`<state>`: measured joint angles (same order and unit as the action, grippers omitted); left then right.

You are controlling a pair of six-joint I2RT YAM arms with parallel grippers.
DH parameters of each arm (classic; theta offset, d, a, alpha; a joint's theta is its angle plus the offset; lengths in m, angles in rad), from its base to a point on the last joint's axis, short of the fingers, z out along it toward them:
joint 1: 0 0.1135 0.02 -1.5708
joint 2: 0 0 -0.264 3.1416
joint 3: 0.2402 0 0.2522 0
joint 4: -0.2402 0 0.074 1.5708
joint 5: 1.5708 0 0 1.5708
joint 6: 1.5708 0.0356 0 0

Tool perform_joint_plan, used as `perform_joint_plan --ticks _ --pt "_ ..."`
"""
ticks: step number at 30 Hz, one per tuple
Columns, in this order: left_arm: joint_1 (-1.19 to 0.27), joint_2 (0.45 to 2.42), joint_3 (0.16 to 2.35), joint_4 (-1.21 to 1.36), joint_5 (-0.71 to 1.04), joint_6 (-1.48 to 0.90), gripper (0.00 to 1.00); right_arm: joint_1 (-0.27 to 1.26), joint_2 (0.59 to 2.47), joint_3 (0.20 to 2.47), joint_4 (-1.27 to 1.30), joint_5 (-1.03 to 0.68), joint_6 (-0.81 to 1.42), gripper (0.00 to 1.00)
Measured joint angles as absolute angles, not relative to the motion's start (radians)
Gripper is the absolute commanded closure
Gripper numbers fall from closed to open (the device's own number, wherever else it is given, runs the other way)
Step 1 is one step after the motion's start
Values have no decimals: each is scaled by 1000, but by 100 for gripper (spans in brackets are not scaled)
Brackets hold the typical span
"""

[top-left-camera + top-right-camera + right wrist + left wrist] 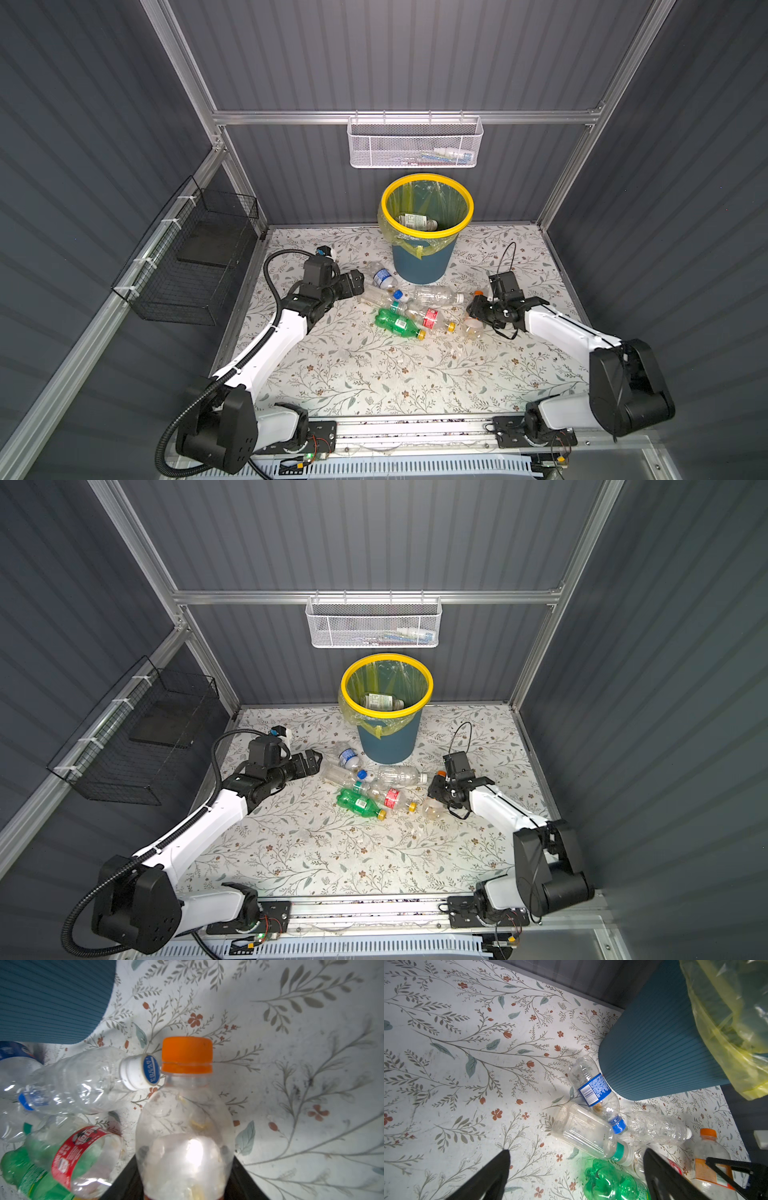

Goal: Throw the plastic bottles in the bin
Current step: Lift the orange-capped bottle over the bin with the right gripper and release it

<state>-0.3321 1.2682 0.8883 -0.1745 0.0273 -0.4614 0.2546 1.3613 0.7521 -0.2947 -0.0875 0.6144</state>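
My right gripper (478,311) (185,1178) is shut on a clear bottle with an orange cap (185,1105) (473,326), held low over the table right of the pile. Several plastic bottles lie in front of the bin (419,262) (386,742): a blue-labelled one (384,278) (593,1088), a clear one with a green neck band (583,1132), a crinkled clear one with a white cap (438,296) (83,1080), a green one (397,322) and a red-labelled one (430,318) (74,1153). Another bottle (415,220) lies inside the bin. My left gripper (353,283) (577,1150) stands open just left of the pile.
A white mesh basket (415,143) hangs on the back wall above the bin. A black wire basket (195,257) is fixed to the left wall. Grey walls close the floral table (374,374) on three sides.
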Motion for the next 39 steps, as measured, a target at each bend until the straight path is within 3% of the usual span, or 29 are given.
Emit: perform_joint_plan --ticks 12,29,34,39 --pt "-332 1240 837 -108 65 -464 0 159 1020 766 -364 -47 547 49" --pt "-332 1173 786 -81 156 -321 3 142 508 770 -288 55 355 46" --pt "-332 1168 781 -91 167 -303 2 142 563 860 -143 29 343 45" --pt "-332 1132 783 -126 169 -277 2 144 892 1146 56 -70 382 48"
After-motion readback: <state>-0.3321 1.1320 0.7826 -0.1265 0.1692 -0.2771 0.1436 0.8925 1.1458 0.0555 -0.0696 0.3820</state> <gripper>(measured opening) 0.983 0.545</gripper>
